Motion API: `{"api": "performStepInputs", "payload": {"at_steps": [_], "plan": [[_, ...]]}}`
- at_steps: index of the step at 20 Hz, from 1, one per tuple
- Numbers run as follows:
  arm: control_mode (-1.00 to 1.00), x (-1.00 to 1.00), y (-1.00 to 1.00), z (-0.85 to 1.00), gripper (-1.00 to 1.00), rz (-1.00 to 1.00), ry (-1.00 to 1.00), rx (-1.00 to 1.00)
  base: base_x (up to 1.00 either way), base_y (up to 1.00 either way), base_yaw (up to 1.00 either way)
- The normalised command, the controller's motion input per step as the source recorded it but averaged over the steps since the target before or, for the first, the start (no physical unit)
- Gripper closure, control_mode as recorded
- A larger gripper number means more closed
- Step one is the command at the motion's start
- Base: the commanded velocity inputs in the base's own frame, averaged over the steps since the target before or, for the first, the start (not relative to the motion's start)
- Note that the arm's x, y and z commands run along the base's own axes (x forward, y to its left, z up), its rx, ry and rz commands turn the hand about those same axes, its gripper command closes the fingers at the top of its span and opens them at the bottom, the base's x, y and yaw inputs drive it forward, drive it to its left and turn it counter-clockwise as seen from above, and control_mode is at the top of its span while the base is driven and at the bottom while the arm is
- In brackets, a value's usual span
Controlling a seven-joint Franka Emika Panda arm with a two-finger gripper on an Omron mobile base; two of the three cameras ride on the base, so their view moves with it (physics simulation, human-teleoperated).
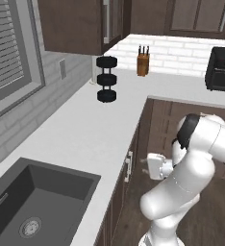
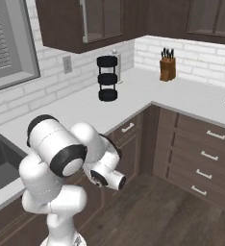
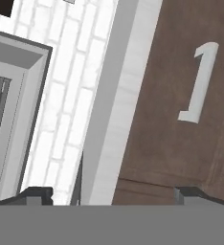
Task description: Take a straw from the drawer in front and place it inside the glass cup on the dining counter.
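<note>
My gripper (image 1: 144, 166) hangs just in front of the dark brown cabinet face below the white kitchen counter (image 1: 85, 129), level with a small silver bar handle (image 1: 129, 166). Seen from the hand, the gripper (image 3: 113, 195) is open, its dark fingertips (image 3: 36, 194) wide apart with nothing between them. That view shows a shut brown drawer front (image 3: 162, 134); its silver handle (image 3: 200, 81) sits up and to the right of the fingers. The same handle (image 2: 128, 127) appears beyond my arm in the right base view. The straw, the glass cup and the dining counter are out of view.
A dark sink (image 1: 37, 202) is set into the counter at the near left. A black stacked stand (image 1: 106, 79), a knife block (image 1: 143, 64) and a black appliance (image 1: 222, 69) stand further back. More drawers (image 2: 206, 153) line the right wall, with wood floor (image 2: 153, 211) between.
</note>
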Motion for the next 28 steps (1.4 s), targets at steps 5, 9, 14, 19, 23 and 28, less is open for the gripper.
{"api": "performStepInputs", "payload": {"at_steps": [5,9,14,19,23,28], "plan": [[-1.00,0.39,0.01,-0.24,-1.00,0.03,0.00,0.02,0.00,0.00,0.00],[-1.00,0.33,0.08,-0.45,-1.00,0.03,0.00,0.00,0.00,0.00,0.00],[-1.00,0.22,0.09,-0.47,-1.00,0.03,0.00,0.00,0.00,0.00,0.00],[-1.00,0.25,0.02,-0.16,-1.00,0.03,-0.07,0.03,0.00,0.00,0.00],[-1.00,0.36,0.00,-0.09,-1.00,0.01,-0.07,0.04,0.00,0.00,0.00],[-1.00,0.45,0.02,-0.16,-1.00,0.01,-0.04,0.03,0.00,0.00,0.00]]}}
